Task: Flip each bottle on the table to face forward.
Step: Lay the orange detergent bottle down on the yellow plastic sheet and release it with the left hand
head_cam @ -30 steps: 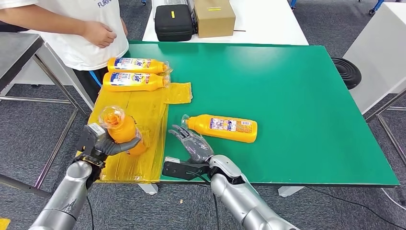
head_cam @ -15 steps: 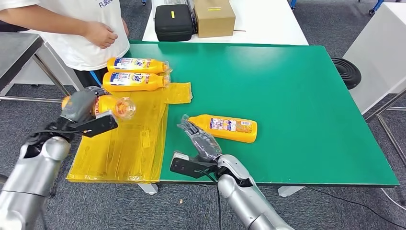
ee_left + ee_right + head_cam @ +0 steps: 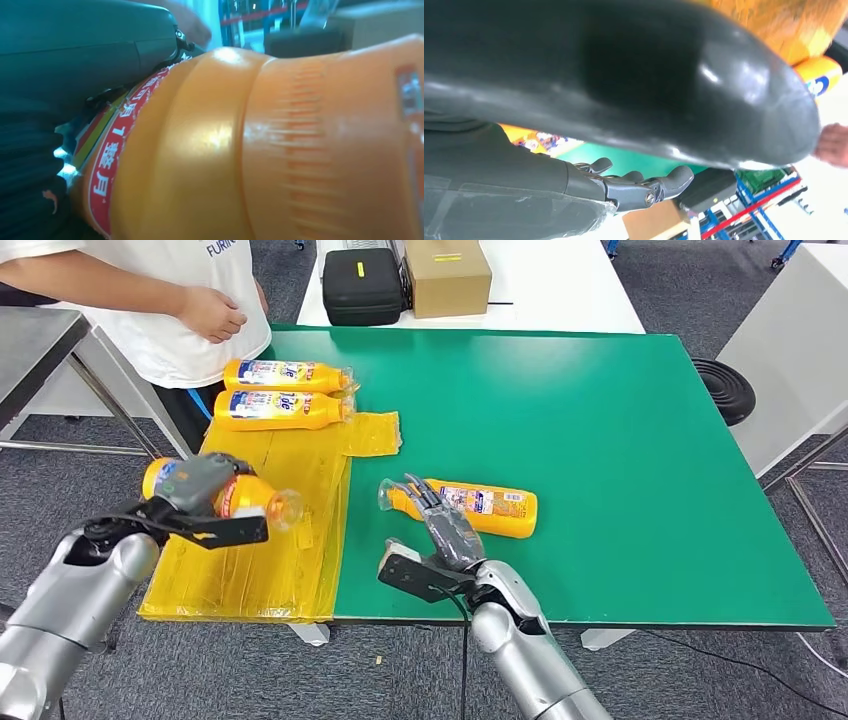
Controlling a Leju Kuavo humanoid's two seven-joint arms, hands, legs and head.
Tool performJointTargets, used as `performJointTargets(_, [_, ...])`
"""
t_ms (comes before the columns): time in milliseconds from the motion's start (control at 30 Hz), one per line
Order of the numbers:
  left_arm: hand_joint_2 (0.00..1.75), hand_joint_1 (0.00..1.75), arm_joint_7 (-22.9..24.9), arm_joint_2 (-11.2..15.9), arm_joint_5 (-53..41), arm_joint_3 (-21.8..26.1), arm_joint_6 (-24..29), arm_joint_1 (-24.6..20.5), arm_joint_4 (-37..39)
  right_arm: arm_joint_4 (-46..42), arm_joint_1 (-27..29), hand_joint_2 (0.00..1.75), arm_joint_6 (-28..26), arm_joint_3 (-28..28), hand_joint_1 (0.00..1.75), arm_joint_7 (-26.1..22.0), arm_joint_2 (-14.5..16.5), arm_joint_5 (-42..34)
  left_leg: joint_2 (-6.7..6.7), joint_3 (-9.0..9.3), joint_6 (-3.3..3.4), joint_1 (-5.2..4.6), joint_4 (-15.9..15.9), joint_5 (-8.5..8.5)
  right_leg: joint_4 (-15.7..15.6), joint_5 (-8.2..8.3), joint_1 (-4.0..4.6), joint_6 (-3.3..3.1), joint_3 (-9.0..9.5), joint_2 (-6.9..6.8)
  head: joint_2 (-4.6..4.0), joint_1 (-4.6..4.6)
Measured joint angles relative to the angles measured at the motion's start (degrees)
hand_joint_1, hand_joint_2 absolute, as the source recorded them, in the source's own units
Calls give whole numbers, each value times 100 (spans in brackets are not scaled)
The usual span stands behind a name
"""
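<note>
My left hand (image 3: 193, 483) grips an orange bottle (image 3: 247, 496), held on its side above the yellow plastic sheet (image 3: 270, 560), clear cap pointing right. The left wrist view shows that bottle (image 3: 260, 150) close up, against the hand (image 3: 75, 50). A second orange bottle (image 3: 482, 508) lies on the green table (image 3: 620, 440), cap to the left. My right hand (image 3: 446, 528) is open, its fingers stretched over that bottle's neck end. The right wrist view has the hand (image 3: 634, 187) with fingers apart. Two more bottles (image 3: 285, 374) (image 3: 278, 409) lie side by side at the back left.
A person in a white shirt (image 3: 180, 310) stands at the table's far left corner, one hand (image 3: 208, 312) near the back bottles. A black case (image 3: 362, 285) and a cardboard box (image 3: 447, 275) sit on the white table behind. The green table's right half is bare.
My left hand turned the bottle onto its side, swung it out to the left, then brought it down and right over the sheet. My right hand rose and moved forward over the lying bottle's neck end.
</note>
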Motion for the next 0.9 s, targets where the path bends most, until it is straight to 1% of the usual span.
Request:
performJointTargets(133, [175,175,28,-55,22,-180,115,154,358,-248,50,0,-18,-151,0,51,-39,-57,1,-1,-1,1,0,0,0,0,0,0,-2,0,0,1])
performJointTargets(233, [175,175,41,-170,-12,-280,119,131,657,-388,98,0,-32,-234,0,95,-50,-72,-2,0,0,0,0,0,-1,0,-1,0,0,-2,0,1])
performJointTargets(533, [175,175,-72,-557,-156,-639,74,-416,1682,-720,362,0,-75,-416,0,168,-60,-44,-7,14,-2,0,0,2,-1,1,0,0,16,-6,0,-2])
performJointTargets(900, [175,175,-190,-795,-266,-1065,-409,-940,2353,-802,527,0,-94,-479,0,147,-77,10,-7,20,-3,0,0,4,0,1,-1,0,26,-6,0,-1])
